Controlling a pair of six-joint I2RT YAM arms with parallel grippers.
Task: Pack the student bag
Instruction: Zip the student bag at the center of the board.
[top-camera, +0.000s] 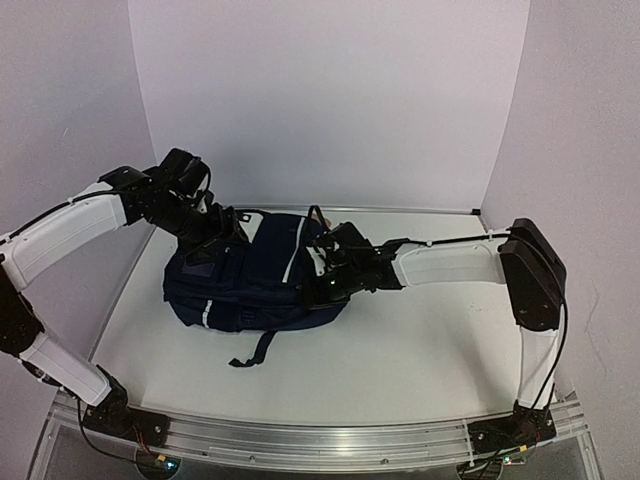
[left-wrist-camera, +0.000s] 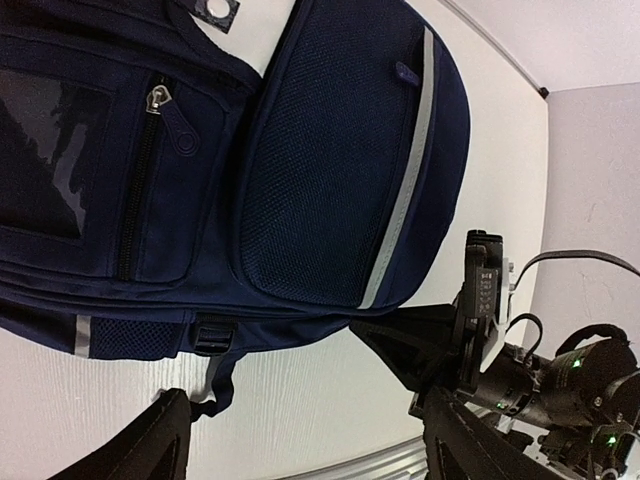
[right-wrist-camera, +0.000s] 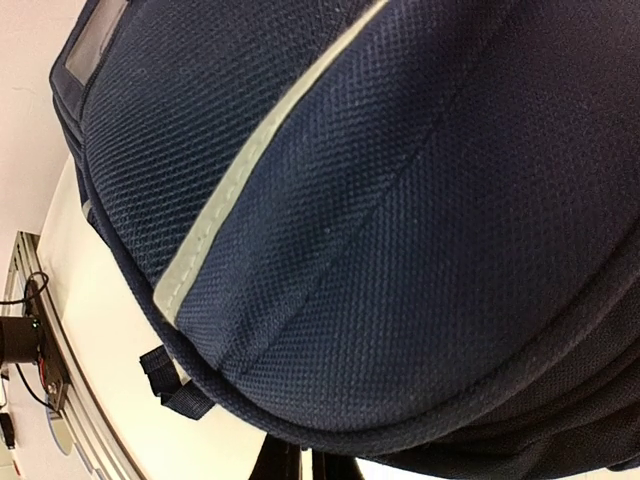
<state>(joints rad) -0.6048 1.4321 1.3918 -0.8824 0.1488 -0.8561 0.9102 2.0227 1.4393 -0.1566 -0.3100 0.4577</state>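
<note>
The student bag (top-camera: 250, 285) is a navy backpack with a grey stripe, lying flat left of the middle of the table. My left gripper (top-camera: 215, 235) hovers over the bag's far left end. In the left wrist view the left gripper (left-wrist-camera: 305, 420) stands open, with only bare table between its fingers and the student bag (left-wrist-camera: 330, 150) beyond them. My right gripper (top-camera: 318, 285) presses against the bag's right edge. In the right wrist view the right gripper (right-wrist-camera: 330, 465) is shut, its tips tucked under the piped seam of the student bag (right-wrist-camera: 400, 200). That seam hides whether they pinch any fabric.
A loose black strap (top-camera: 255, 350) trails from the bag toward the front of the white table (top-camera: 420, 350). White walls close in the left, back and right. An aluminium rail (top-camera: 320, 440) runs along the near edge between the arm bases.
</note>
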